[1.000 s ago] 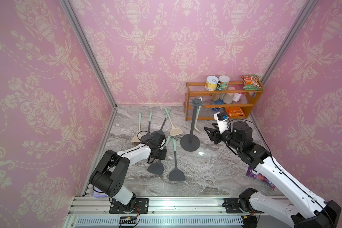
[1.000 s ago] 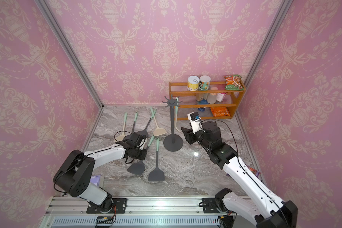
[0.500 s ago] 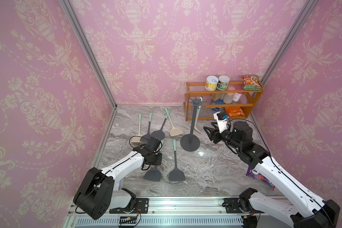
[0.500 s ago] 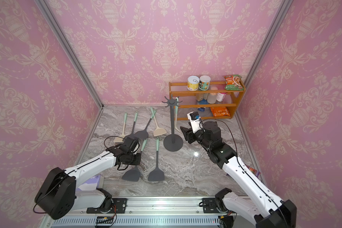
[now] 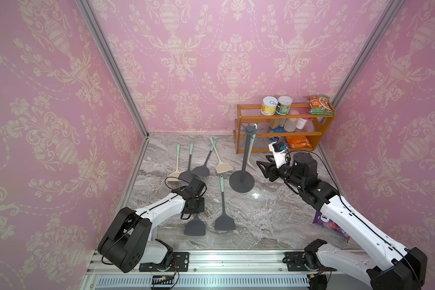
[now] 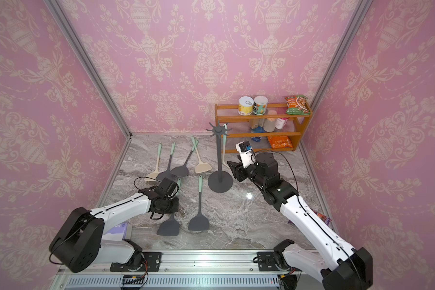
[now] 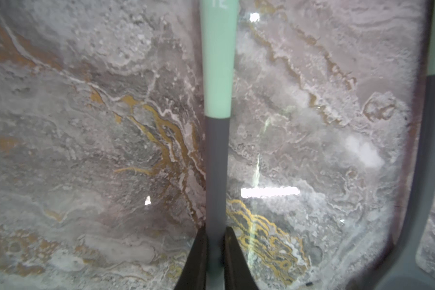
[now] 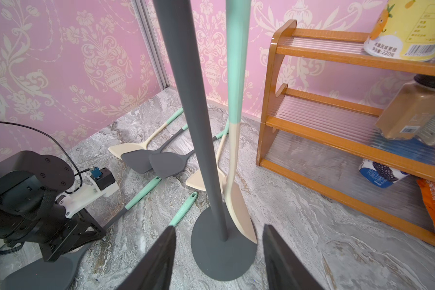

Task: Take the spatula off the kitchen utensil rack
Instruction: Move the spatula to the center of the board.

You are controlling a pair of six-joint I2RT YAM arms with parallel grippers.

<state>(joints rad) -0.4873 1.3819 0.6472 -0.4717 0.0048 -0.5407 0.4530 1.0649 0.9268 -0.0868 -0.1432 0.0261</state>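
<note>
Spatula [image 8: 234, 140] hangs vertical on rack [image 8: 194, 100], handle up, blade down, just ahead of right gripper [image 8: 219, 227]; jaws half-open, gripping nothing. Left gripper [image 7: 215, 231] clamps grey spatula [image 7: 216, 163] by its shaft.

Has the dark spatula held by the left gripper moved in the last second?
Yes. The dark spatula has slid toward the front rail, away from the base of the kitchen utensil rack.

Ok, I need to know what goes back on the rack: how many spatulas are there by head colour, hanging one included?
Dark grey spatulas: 4
Cream spatulas: 3, one hanging on the kitchen utensil rack
Total: 7
</note>
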